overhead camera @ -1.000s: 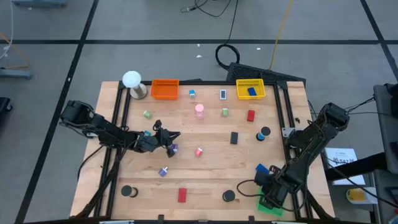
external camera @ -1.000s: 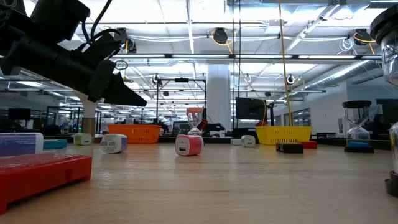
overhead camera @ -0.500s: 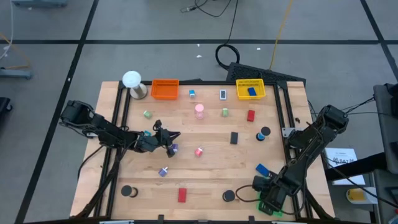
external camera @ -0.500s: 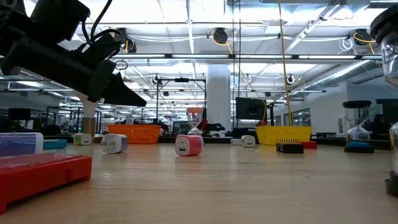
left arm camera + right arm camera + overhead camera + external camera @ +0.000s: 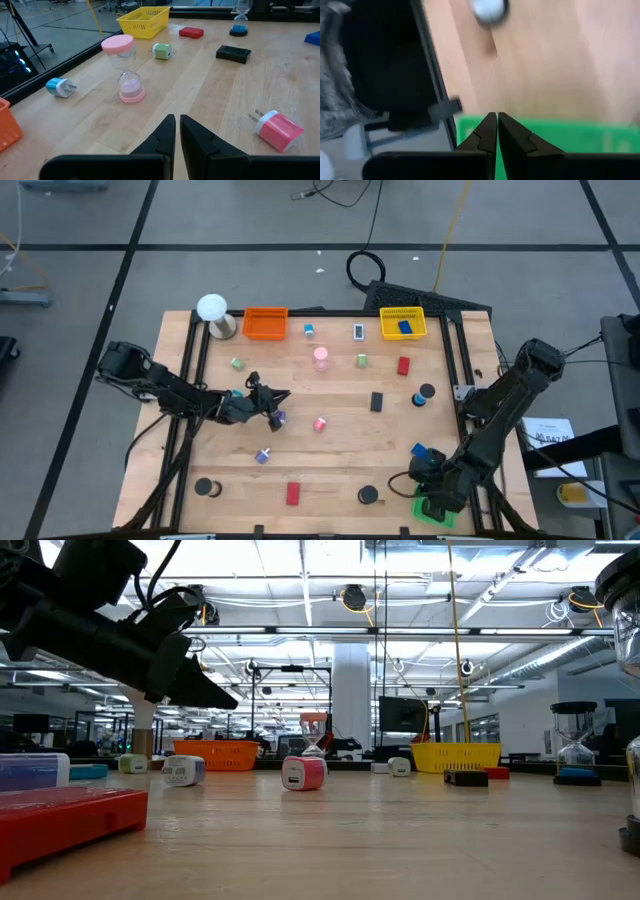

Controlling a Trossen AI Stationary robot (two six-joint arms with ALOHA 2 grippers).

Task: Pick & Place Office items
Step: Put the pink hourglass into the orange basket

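Note:
The office items lie scattered on the wooden table [image 5: 330, 445]: a pink plug [image 5: 277, 130], a pink hourglass [image 5: 125, 70], a green plug [image 5: 162, 51], a black block [image 5: 233, 53], a red block [image 5: 191, 32], a blue block [image 5: 420, 451] and black discs [image 5: 369, 495]. My left gripper [image 5: 176, 125] hovers shut over the table's left half [image 5: 278, 402], holding nothing, a purple bit [image 5: 280, 418] just beside it. My right gripper [image 5: 496, 122] is shut and empty above the green tray [image 5: 560, 145] at the near right corner [image 5: 428, 492].
An orange tray [image 5: 265, 323] and a yellow tray [image 5: 402, 324] holding a blue block stand at the far edge. A white ball on a round base [image 5: 212, 308] sits at the far left. A black frame rail [image 5: 432, 75] borders the table beside the green tray.
My right gripper has risen a little over the green tray and rolled at the wrist, staying shut. My left gripper has kept still.

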